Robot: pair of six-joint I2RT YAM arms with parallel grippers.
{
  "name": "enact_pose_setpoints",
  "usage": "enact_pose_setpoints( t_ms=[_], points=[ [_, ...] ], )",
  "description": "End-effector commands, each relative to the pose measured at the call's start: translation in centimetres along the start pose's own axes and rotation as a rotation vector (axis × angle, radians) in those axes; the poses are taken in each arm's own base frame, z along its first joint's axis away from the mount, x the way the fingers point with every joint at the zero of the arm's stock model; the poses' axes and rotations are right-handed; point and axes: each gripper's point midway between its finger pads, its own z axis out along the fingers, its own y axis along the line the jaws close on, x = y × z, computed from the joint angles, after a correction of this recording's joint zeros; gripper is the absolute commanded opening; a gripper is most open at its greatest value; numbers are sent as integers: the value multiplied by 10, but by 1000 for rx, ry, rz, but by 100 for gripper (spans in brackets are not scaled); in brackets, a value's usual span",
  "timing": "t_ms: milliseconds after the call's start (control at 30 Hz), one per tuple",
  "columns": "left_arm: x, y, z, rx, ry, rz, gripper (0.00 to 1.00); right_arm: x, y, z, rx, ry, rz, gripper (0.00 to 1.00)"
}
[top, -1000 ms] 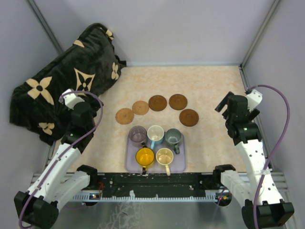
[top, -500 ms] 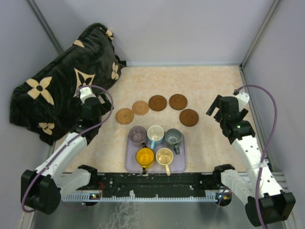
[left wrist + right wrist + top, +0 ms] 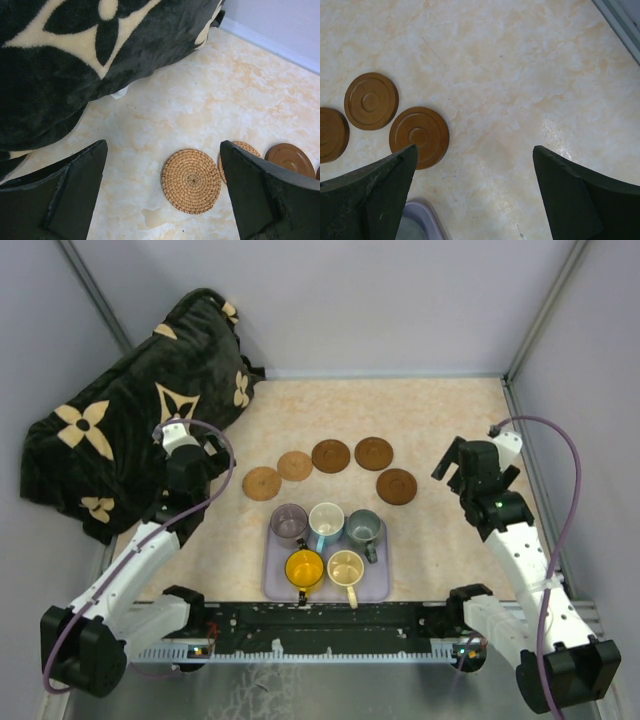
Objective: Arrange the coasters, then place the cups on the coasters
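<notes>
Five coasters [image 3: 331, 455] lie in an arc on the desk [image 3: 430, 420] beyond the tray [image 3: 378, 585] holding all the cups [image 3: 326, 523], while the left fingers [image 3: 65, 200] and right fingers [image 3: 580, 195] hover wide open and empty at either end, seemingly poised to arrange.

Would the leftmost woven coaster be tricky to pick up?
Probably light and stiff: the woven coaster looks tightly coiled. Lying flat on the table, its thin edge may be hard to pinch. The rough weave likely resists slipping.

Cups [image 3: 326, 522] on tray [image 3: 379, 586], coasters [image 3: 331, 455] behind
</notes>
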Motion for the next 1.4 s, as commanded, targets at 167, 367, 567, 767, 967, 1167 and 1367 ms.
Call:
enact_pose_setpoints(
  t_ms=[167, 367, 567, 767, 967, 1167, 1367],
  points=[
    [-1, -6, 4, 16, -8, 0, 99, -9, 15, 3, -37, 8, -27, 99],
    [22, -15, 13, 62, 69, 59, 99, 21, 29, 24, -62, 108, -75, 99],
    [46, -26, 20, 124, 126, 75, 99, 50, 59, 32, -150, 156, -89, 84],
    [65, -30, 27, 140, 181, 88, 99, 81, 92, 46, -179, 211, -192, 57],
    [79, -25, 31, 115, 218, 107, 99, 98, 103, 68, -155, 242, -233, 46],
    [82, -24, 33, 109, 220, 109, 99, 107, 113, 87, -140, 262, -263, 45],
    [86, -22, 35, 98, 227, 117, 99, 109, 128, 102, -149, 270, -276, 43]
  ],
)
